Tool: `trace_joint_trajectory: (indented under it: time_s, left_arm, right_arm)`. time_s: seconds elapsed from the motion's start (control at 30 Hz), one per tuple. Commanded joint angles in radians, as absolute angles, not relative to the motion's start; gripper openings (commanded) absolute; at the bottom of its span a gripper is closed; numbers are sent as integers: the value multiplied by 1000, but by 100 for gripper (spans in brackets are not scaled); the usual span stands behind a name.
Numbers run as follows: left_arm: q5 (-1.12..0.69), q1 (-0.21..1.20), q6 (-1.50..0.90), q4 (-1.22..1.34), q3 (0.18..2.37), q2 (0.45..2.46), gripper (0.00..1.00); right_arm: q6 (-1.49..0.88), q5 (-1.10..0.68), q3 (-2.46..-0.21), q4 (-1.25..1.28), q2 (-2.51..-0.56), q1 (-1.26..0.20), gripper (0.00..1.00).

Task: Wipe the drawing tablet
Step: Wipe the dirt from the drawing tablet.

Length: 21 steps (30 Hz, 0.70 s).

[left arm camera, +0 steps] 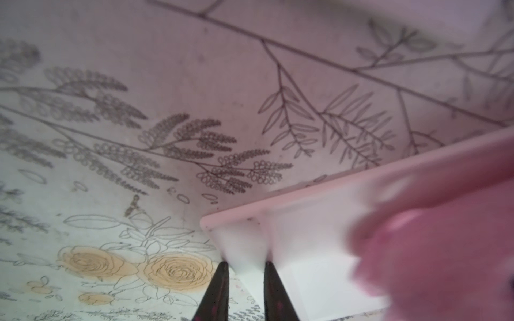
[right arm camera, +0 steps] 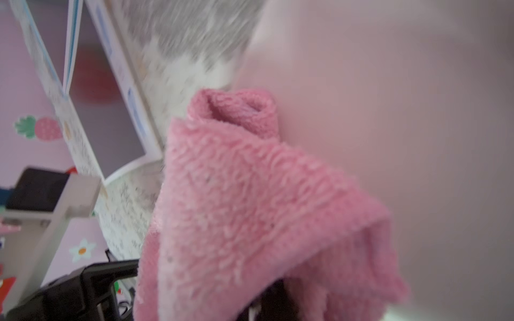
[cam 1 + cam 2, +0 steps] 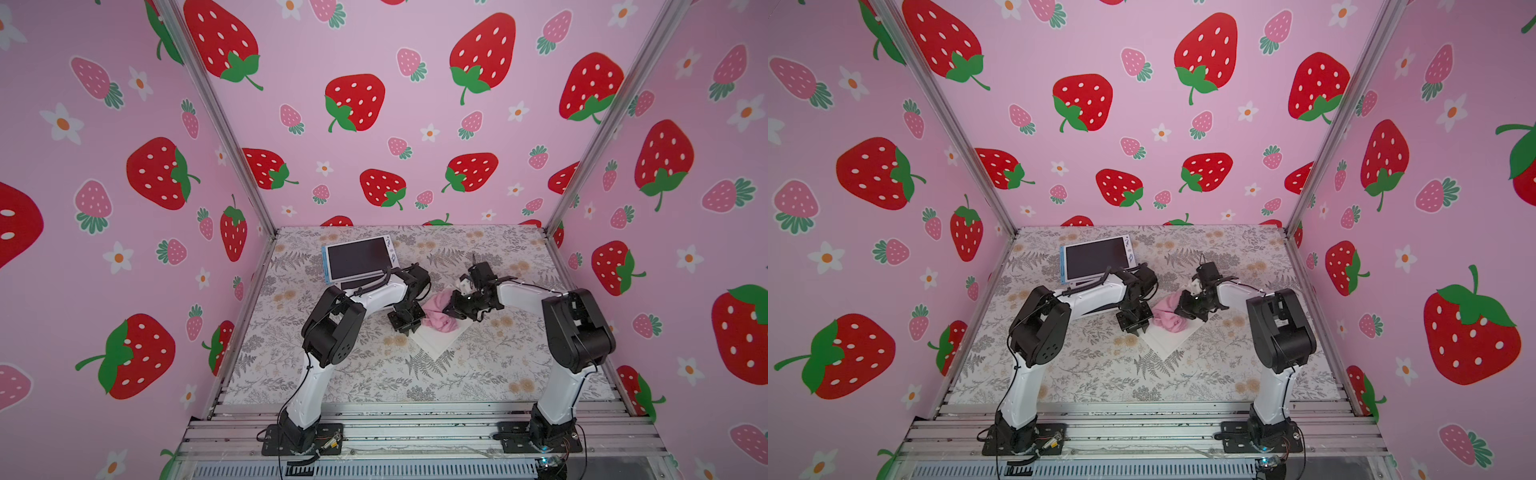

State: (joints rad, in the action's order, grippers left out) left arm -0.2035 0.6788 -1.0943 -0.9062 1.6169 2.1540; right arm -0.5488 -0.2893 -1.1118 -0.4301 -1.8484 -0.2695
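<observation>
The right gripper [image 3: 448,311], clamped on the pink cloth [image 3: 434,318], had the tablet [image 3: 358,258] ahead of its tips and farther back, long side roughly along its reach, while the left gripper [image 1: 246,268] nipped the white tray [image 1: 311,244].

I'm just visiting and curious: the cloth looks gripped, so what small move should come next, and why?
Probably the right gripper should lift the pink cloth, which it grips, clear of the white tray that the left gripper pinches at its edge; the drawing tablet stands apart, further back.

bare table [image 3: 374,374] at front and right; left arm [image 3: 376,296] across near edge of drawing tablet [image 3: 359,257]
</observation>
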Motion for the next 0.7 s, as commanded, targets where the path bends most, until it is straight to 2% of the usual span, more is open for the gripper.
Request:
trace_joint_trajectory:
  time_s: [0.0, 0.1, 0.2, 0.27, 0.33, 0.5, 0.6, 0.67]
  left_arm:
    - [-108, 671, -1093, -954, 1581, 2253, 21]
    - [-109, 669, -1090, -950, 1578, 2253, 21]
    - [-110, 667, -1089, -949, 1582, 2257, 21]
    - [-113, 666, -1088, -951, 1587, 2260, 21]
    - [-111, 666, -1087, -953, 1591, 2260, 21]
    - [-113, 666, -1084, -952, 1584, 2255, 20]
    - [-114, 666, -1085, -946, 1576, 2252, 20]
    - [-117, 666, -1085, -943, 1576, 2252, 20]
  right_arm:
    - [-512, -179, -1105, -521, -1798, -174, 0]
    - [-489, -209, -1090, -525, -1783, -233, 0]
    - [-518, -248, -1077, -507, -1781, -385, 0]
    - [-551, -264, -1066, -493, -1788, -437, 0]
    - [-577, -258, -1045, -481, -1786, -395, 0]
    - [-537, -245, -1067, -522, -1793, -155, 0]
    - [-472, -222, -1099, -568, -1800, -143, 0]
    - [-475, -244, -1074, -558, -1783, -193, 0]
